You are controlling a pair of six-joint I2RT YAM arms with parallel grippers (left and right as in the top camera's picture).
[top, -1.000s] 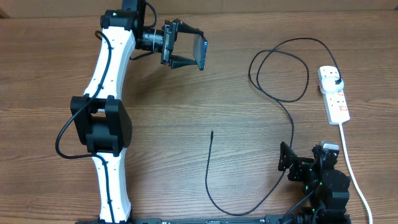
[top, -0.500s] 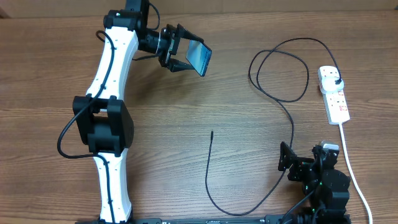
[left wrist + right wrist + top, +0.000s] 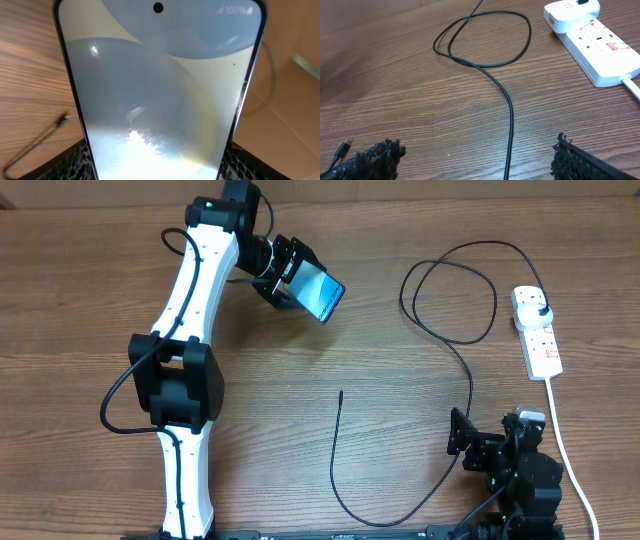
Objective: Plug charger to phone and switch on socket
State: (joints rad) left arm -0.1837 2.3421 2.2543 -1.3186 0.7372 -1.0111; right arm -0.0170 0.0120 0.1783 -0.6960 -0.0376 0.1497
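So the left tool [image 3: 297, 278] has the phone [image 3: 322, 293] clamped by its long edges and is holding it up off the desk [image 3: 400, 480] at the far left, tilted, with the lit screen facing its wrist camera. The right tool [image 3: 475, 162] is down at the near right, fingers spread wide with nothing in them.

Handling-wise, the phone is a stiff slab with slick glass, so I'd guess it can slide or crack if squeezed hard. Edge grip looks right. The punch-hole camera is at the end nearer the tool, so the port end probably points out, away from the tool, which could be handy.

The charger [image 3: 470, 380] is thin, black and floppy. It loops across the right side, and its connector tip [image 3: 341, 392] lies loose mid-desk. I'd pinch it right behind the tip, since anywhere further back will just flop. Its plug [image 3: 541, 308] already sits in the socket [image 3: 545, 350] at the far right.

Readable text: only "100%" at the screen's top corner. The socket's red marks are too small to read.
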